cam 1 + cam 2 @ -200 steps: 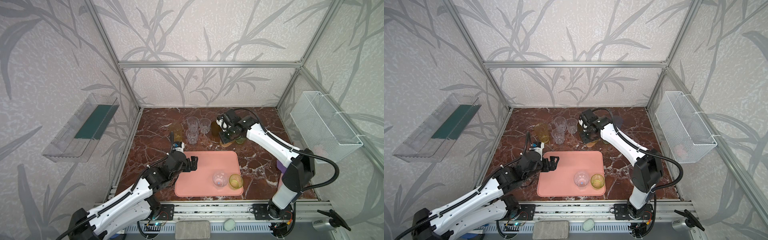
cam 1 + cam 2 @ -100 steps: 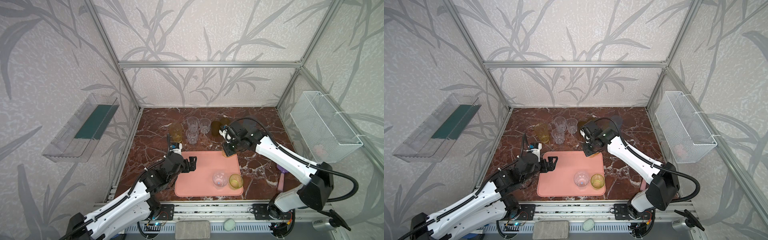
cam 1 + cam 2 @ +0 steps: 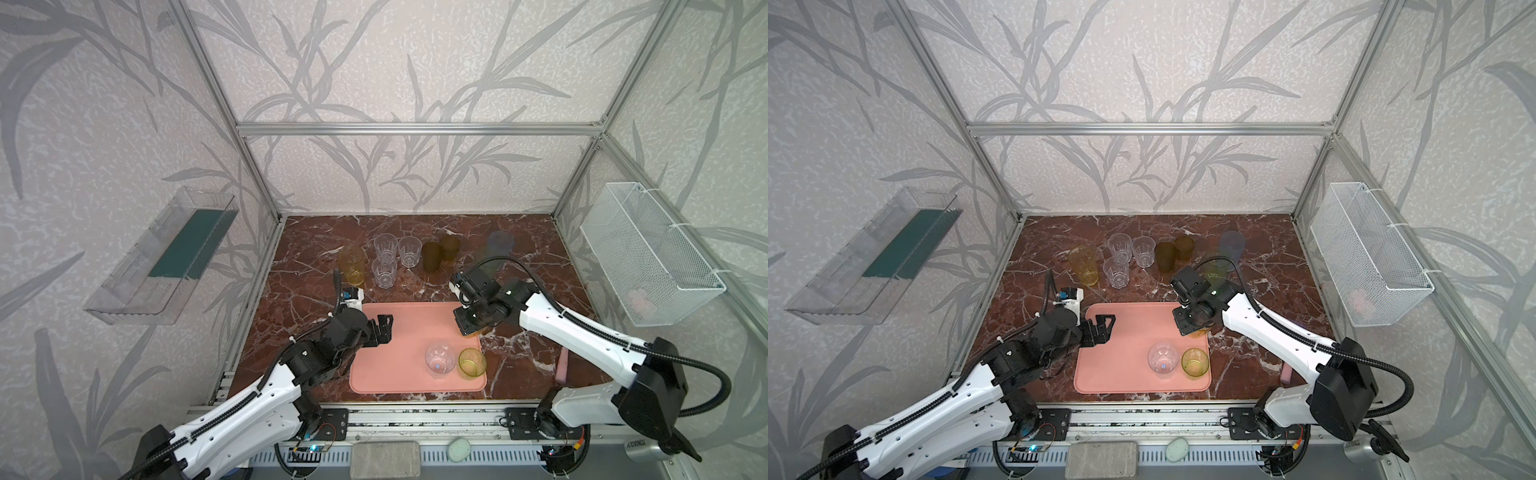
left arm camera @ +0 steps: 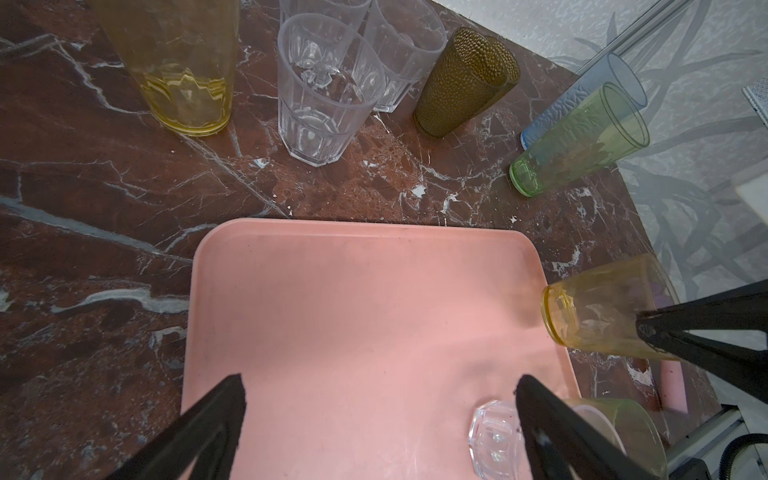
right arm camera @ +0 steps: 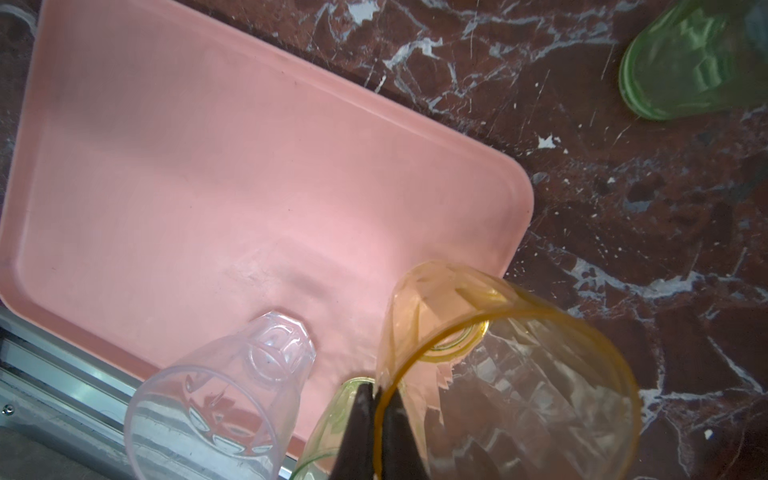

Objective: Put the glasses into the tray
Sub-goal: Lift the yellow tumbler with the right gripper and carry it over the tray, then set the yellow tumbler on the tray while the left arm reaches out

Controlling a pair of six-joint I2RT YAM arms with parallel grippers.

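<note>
The left gripper hovers, jaws spread and empty, over the left edge of the pink tray, apparently keeping clear; a clear glass and a yellow-green glass stand at its front right; the right gripper pinches an orange glass by the rim above the far right corner, likely to set it alongside; eight glasses stand behind

The left gripper stands wide open over the pink tray, where a clear glass and a yellow-green glass sit near one corner. The right gripper pinches a tilted orange glass at the tray's edge. Beyond the tray, more tumblers stand on the marble desk.
</note>
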